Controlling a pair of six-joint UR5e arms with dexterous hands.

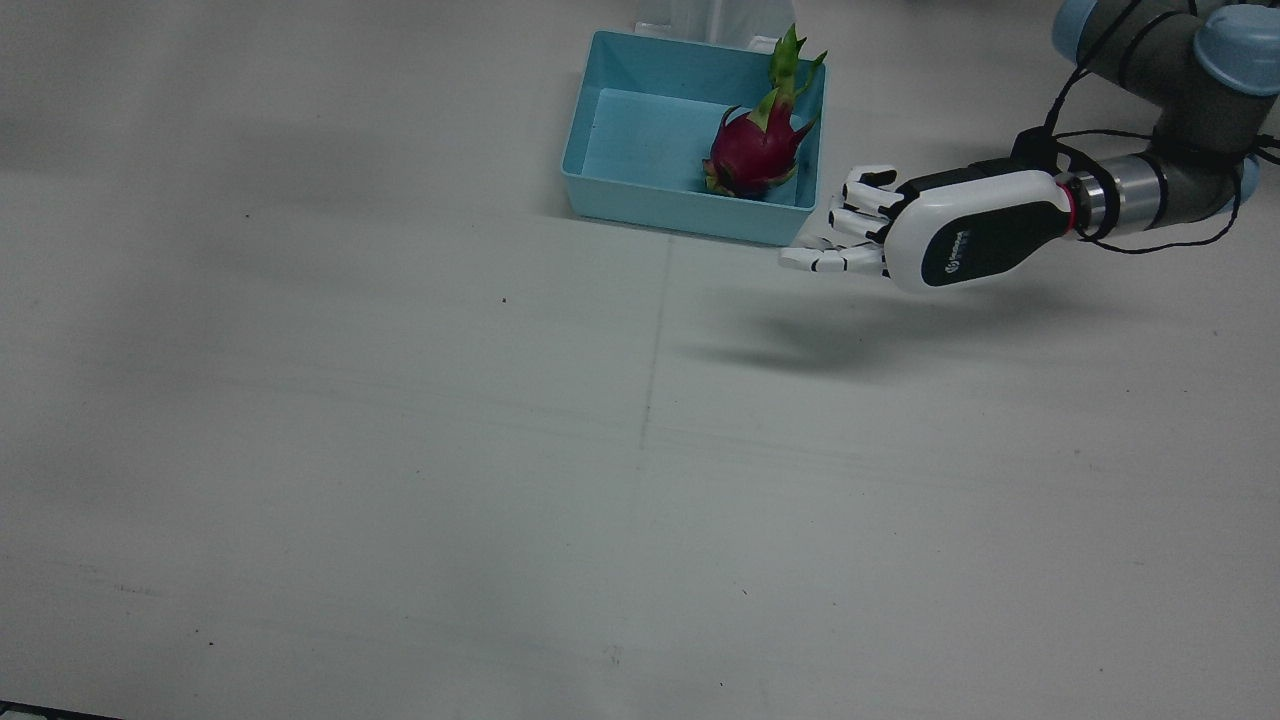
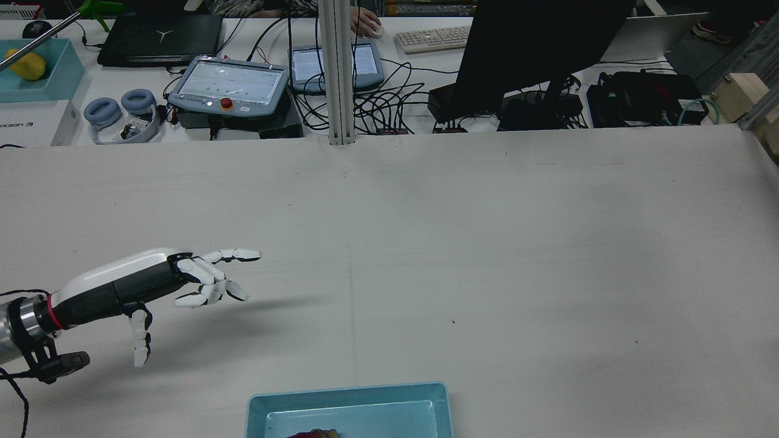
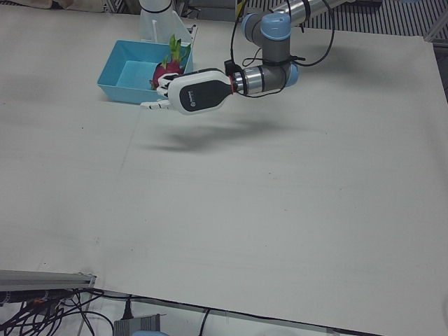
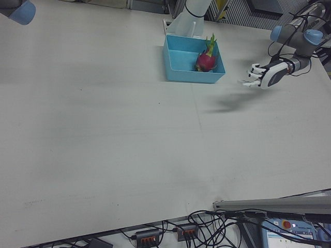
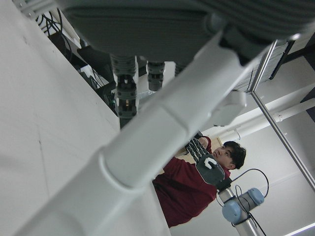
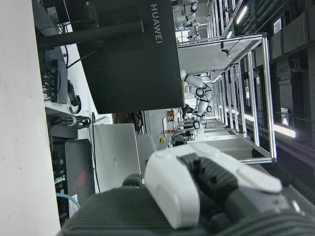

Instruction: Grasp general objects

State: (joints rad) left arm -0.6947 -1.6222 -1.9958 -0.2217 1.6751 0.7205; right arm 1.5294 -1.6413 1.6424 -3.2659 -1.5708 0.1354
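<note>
A magenta dragon fruit (image 1: 755, 155) with green scales lies in the right part of a light-blue bin (image 1: 640, 205) at the robot's side of the table; only its top shows in the rear view (image 2: 313, 434). My left hand (image 1: 930, 225) hovers above the table just right of the bin in the front view. It is open, its fingers spread and pointing at the bin's corner, and it holds nothing (image 2: 158, 280) (image 3: 189, 94) (image 4: 264, 73). My right hand (image 5: 205, 161) shows far off in the left hand view, raised high with its fingers spread and empty.
Beyond the table's far edge stand two teach pendants (image 2: 228, 82), a dark monitor (image 2: 535, 42), cables and a metal post (image 2: 338, 73). A second blue tray with a yellow object (image 2: 27, 64) is at the far left. A person in red (image 5: 182, 191) sits behind.
</note>
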